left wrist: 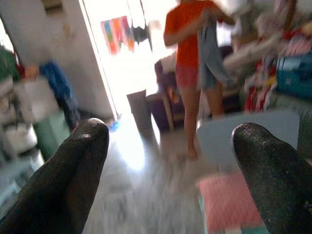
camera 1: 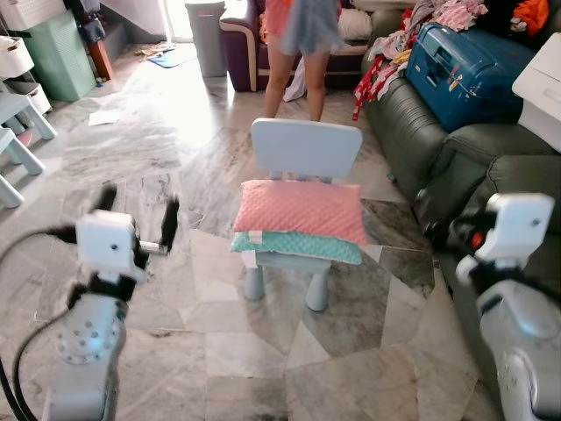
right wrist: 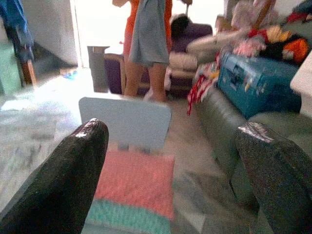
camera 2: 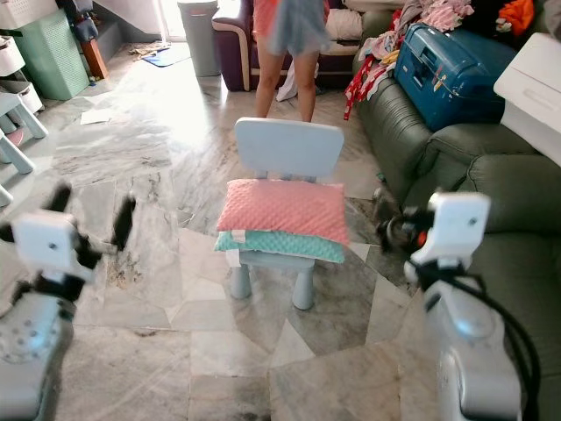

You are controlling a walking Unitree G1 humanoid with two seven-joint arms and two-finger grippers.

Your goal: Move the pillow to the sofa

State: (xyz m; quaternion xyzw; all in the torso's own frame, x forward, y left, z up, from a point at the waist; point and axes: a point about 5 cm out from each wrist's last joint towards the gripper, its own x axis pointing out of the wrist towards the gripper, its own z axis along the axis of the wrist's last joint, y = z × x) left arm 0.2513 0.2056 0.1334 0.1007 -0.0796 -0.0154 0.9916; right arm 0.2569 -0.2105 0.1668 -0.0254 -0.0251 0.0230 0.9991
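Ahead, pink pillow (camera 1: 302,210) overhanging chair (camera 1: 306,149) edges

Lived-in home, living rm: marble-pattern tile floor (camera 1: 175,158), dark green leather sofa (camera 1: 412,132) along the robot's right w/ a blue suitcase (camera 1: 465,74) and heaps of clothes (camera 1: 390,57) on it. Small pale-blue kid's chair (camera 1: 302,158) in the middle carries a pink pillow (camera 1: 302,209) over a teal pillow (camera 1: 298,247). At the back a person (camera 1: 298,35) handles a garment by a purple armchair (camera 1: 245,44), w/ a grey bin (camera 1: 206,35) beside a bright doorway.
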